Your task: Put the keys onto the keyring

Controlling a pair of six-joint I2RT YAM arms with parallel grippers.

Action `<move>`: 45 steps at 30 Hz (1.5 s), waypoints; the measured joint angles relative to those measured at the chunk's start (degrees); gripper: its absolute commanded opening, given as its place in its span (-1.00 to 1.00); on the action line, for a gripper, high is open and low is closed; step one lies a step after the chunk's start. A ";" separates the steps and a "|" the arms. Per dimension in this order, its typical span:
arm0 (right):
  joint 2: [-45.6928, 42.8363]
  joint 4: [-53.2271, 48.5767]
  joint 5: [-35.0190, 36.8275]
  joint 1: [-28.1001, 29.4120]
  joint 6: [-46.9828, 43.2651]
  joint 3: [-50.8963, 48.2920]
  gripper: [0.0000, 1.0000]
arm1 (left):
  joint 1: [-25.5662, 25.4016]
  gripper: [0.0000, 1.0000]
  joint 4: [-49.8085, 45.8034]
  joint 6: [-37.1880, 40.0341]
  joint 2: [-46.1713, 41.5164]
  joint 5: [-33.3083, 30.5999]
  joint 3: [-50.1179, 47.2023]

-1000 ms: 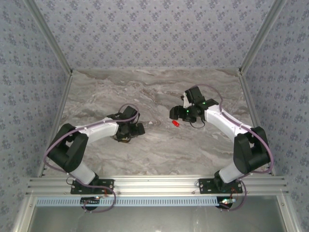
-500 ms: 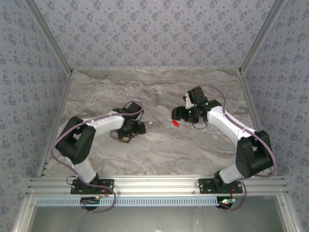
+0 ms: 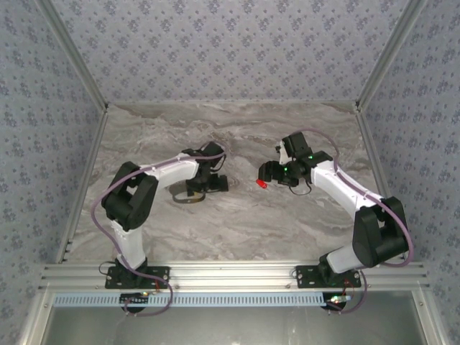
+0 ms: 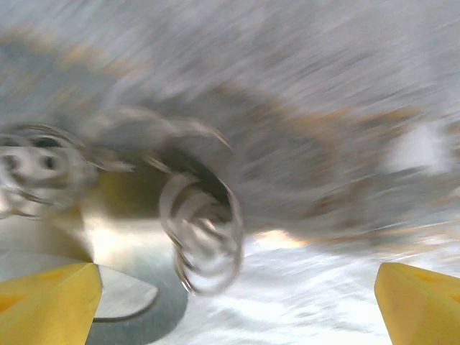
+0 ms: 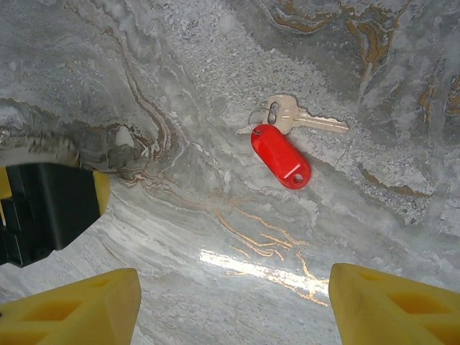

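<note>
The keys are a silver key (image 5: 305, 118) joined to a small red oblong tag (image 5: 281, 156), lying flat on the marble; from above the red tag (image 3: 263, 184) shows at centre. My right gripper (image 5: 233, 309) hovers just short of them, open and holding nothing, and from above the right gripper (image 3: 269, 174) sits beside the tag. The keyring (image 3: 188, 195) is a dull grey-brown loop left of centre. My left gripper (image 3: 215, 182) is just right of the loop. In the blurred left wrist view, wire rings (image 4: 205, 237) lie ahead of the open left gripper (image 4: 233, 309).
The marble table (image 3: 237, 230) is walled by patterned panels on three sides, with a metal rail (image 3: 230, 277) along the near edge. A black block with yellow edges (image 5: 47, 208), apparently the left gripper, sits at the left of the right wrist view.
The left arm has swung right and away from me, its gripper and the loop moving toward the centre. The right gripper has drifted slightly right. The red tag has stayed put.
</note>
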 measured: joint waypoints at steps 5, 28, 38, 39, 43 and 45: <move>0.04 0.85 -0.55 -0.04 0.00 -0.44 0.44 | -0.66 0.95 4.61 1.33 0.48 1.53 4.57; 13.86 7.87 -1.92 6.69 4.52 5.42 0.35 | 12.39 0.95 3.04 1.27 -16.28 0.07 -12.39; 26.21 7.23 2.25 14.67 -0.66 19.67 0.22 | 19.10 0.95 6.86 6.12 -16.31 4.20 -18.95; 27.30 6.73 2.78 15.06 -1.92 20.85 0.22 | 19.82 0.95 7.10 6.56 -16.28 4.39 -18.97; 30.42 5.44 3.63 15.52 -6.08 24.04 0.14 | 21.99 0.95 8.37 8.15 -16.26 5.40 -18.73; 32.15 5.18 3.82 15.52 -8.07 25.90 0.09 | 22.75 0.95 8.31 8.87 -15.85 5.77 -17.57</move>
